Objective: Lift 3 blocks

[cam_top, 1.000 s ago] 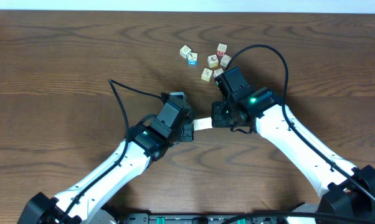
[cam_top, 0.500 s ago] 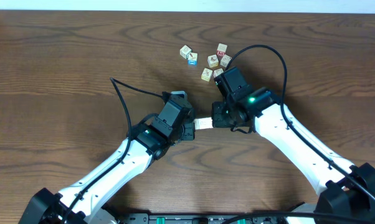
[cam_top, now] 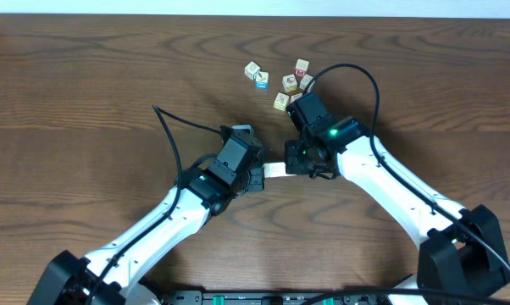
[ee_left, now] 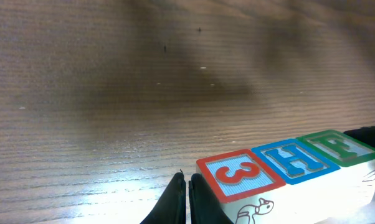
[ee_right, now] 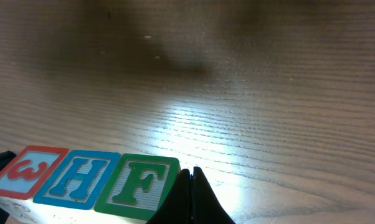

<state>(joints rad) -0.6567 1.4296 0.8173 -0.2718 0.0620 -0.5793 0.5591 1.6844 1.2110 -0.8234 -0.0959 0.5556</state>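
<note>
**Squeezed into a row, held well off the surface**

Done so far: lined up the three blocks [cam_top: 275, 169] end to end and trapped them between the two arms, near the middle of the surface [cam_top: 85, 76]. Reads from the left wrist view as red 3 [ee_left: 240, 174], blue H [ee_left: 293, 162], green F [ee_left: 338, 146], letters up, sides touching. Presses against the red 3 end with the left end effector [ee_left: 187, 198], fingertips together and gripping nothing. Presses against the green F end with the right end effector [ee_right: 191, 190], likewise closed on itself with nothing between. Holds the row by end pressure alone, then, not by a pinch on any one cube.

Holds the row clear of the surface. Looks, as a judgement, like the squeeze made and the raise already made, the row now coming down. Left to do: bring both arms down together without easing the pressure, or risk dropping the middle one.

Against a second ago: finds the row in almost the same spot. Finds the right arm [cam_top: 390, 182] swung leftward, with its cable loop [cam_top: 357, 69] drawn the same way, and the left arm [cam_top: 166, 216] edged slightly right. Leaves the loose cubes [cam_top: 280, 102] at the far side where they were, apart from the row.
</note>
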